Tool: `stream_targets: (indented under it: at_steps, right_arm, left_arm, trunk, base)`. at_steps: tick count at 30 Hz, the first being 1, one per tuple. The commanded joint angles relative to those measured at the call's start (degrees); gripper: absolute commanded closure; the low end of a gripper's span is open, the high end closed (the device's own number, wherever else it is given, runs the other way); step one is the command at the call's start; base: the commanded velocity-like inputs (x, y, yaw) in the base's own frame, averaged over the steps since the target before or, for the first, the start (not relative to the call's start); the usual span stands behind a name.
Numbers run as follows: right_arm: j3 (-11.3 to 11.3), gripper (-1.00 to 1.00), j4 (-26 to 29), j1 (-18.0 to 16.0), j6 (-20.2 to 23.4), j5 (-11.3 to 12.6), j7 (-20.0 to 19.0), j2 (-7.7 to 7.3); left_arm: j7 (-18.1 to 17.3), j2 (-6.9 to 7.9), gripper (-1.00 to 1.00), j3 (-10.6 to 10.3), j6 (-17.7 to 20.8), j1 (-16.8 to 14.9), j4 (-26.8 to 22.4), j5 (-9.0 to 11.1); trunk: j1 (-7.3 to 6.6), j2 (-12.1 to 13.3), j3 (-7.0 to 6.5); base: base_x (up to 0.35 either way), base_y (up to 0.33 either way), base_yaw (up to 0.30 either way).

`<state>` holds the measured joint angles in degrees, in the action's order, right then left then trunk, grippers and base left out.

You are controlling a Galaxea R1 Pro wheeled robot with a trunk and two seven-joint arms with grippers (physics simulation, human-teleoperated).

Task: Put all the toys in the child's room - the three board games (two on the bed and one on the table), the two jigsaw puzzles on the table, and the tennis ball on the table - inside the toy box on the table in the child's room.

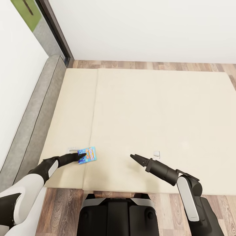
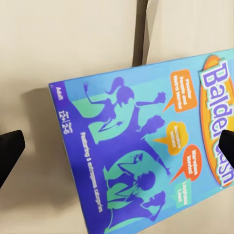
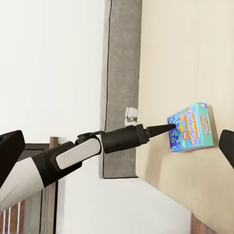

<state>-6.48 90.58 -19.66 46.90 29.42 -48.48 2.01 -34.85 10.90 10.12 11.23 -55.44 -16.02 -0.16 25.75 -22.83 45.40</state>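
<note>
A blue board game [image 1: 88, 155] with purple figures and orange speech bubbles is seen lying flat on the cream bed [image 1: 157, 114], near its front edge and toward the grey padded side rail [image 1: 36, 111]. The left tool [image 1: 78, 156] is placed at the box's near edge, its fingers [image 2: 9, 148] spread apart on either side of the cover. The right tool [image 1: 134, 157] is held above the bed, well apart from the game, with its fingertips spread apart.
</note>
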Motion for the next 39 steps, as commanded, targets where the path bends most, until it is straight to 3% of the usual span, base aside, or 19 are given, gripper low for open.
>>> stream_targets:
  at_steps: [1,10,23,39]
  right_arm:
    - [-0.09,-1.0,0.02,-0.03,0.3,0.02,-0.16,0.06]
    - [-0.05,-1.0,0.03,-0.03,0.3,0.02,-0.15,0.1]
    - [-0.13,-1.0,0.03,-0.03,0.3,0.02,-0.21,0.03]
    - [-0.16,-1.0,0.01,-0.03,0.3,0.02,-0.14,0.0]
  left_arm:
    - [-0.31,-0.04,-1.0,0.43,0.57,-0.02,-0.12,-0.02]
    - [-0.31,-0.41,-1.0,0.43,0.55,-0.02,-0.84,-0.02]
    - [-0.31,-2.36,-1.0,0.36,0.53,-0.02,-0.94,-0.1]
    - [-0.31,-2.64,-1.0,0.33,0.56,-0.02,-1.03,-0.1]
  trunk:
    - [0.03,-0.09,0.06]
    - [0.03,-0.09,0.06]
    - [0.03,-0.09,0.06]
    - [0.03,-0.09,0.06]
  base:
    - [0.0,0.0,0.0]
    - [0.0,0.0,0.0]
    - [0.0,-0.002,0.0]
    - [0.0,-0.075,0.0]
